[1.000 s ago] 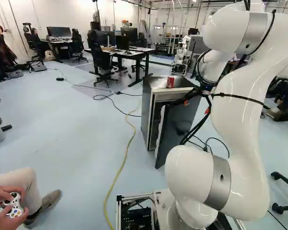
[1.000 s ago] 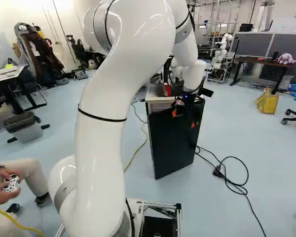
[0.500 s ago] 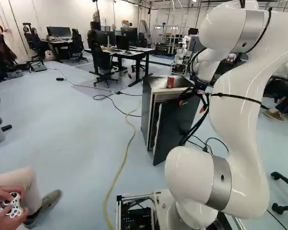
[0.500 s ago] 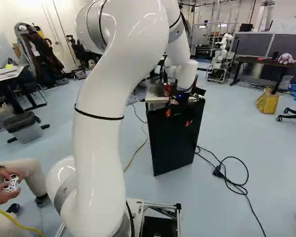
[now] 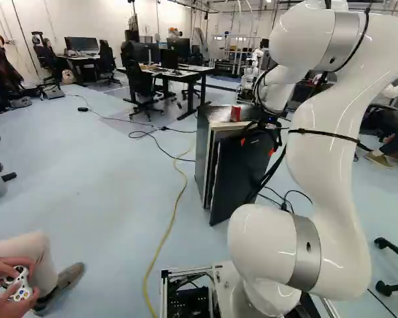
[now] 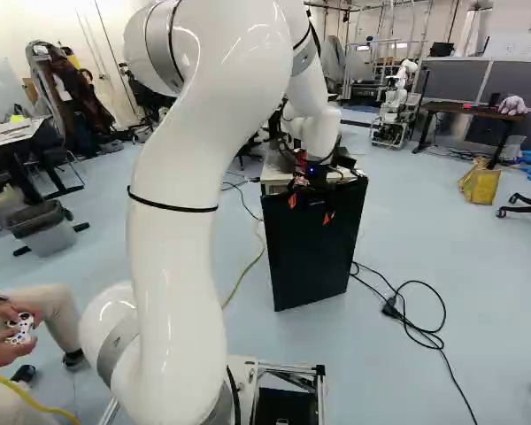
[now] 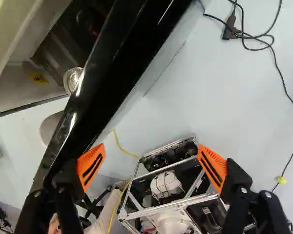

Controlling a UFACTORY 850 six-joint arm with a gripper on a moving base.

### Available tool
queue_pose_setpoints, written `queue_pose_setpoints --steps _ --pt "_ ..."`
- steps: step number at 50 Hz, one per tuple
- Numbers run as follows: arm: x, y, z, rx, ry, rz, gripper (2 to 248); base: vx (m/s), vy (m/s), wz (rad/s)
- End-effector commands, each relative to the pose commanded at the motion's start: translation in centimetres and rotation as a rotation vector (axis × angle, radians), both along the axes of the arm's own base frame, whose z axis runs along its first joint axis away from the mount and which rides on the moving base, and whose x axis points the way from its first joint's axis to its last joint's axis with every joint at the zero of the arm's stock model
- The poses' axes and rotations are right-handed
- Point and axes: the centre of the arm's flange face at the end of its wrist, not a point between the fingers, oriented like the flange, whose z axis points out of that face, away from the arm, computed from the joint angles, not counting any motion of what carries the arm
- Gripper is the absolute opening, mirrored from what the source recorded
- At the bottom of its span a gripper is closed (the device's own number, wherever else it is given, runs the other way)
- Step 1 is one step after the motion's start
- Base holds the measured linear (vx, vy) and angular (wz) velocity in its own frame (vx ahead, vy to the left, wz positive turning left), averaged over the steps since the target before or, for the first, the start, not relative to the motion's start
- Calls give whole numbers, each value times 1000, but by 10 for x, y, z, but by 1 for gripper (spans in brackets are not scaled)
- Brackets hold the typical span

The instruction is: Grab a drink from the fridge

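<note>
In the left base view my gripper (image 5: 257,146) is at the upper part of the small fridge's black door (image 5: 240,173). The door stands ajar from the fridge body (image 5: 203,156). A red can (image 5: 235,113) stands on the fridge top. Seen from the wrist, the gripper (image 7: 152,167) is open, its orange pads wide apart with nothing between them. One finger is close beside the door edge (image 7: 107,83); whether they touch I cannot tell. Past the door, the dim fridge inside (image 7: 53,53) shows, with a round silvery thing (image 7: 72,79) by the door.
Black cables (image 6: 411,310) lie on the floor beside the fridge, and a yellow cable (image 5: 174,205) runs ahead of the base. A seated person's hands hold a controller (image 5: 18,285) at the left. Desks and chairs (image 5: 142,83) stand behind; another robot (image 6: 396,102) is farther back.
The arm and gripper have moved left across the door in both base views. The door has swung a little toward the fridge body, narrowing the gap. The base has stayed still.
</note>
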Motion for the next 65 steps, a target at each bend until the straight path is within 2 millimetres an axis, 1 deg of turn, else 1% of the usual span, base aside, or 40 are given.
queue_pose_setpoints --steps 25,45,65 --pt "13 33 0 -10 -16 58 247 0 0 0" --pt "26 57 0 -31 -57 97 247 0 0 0" --pt "34 78 0 -33 -63 136 247 0 0 0"
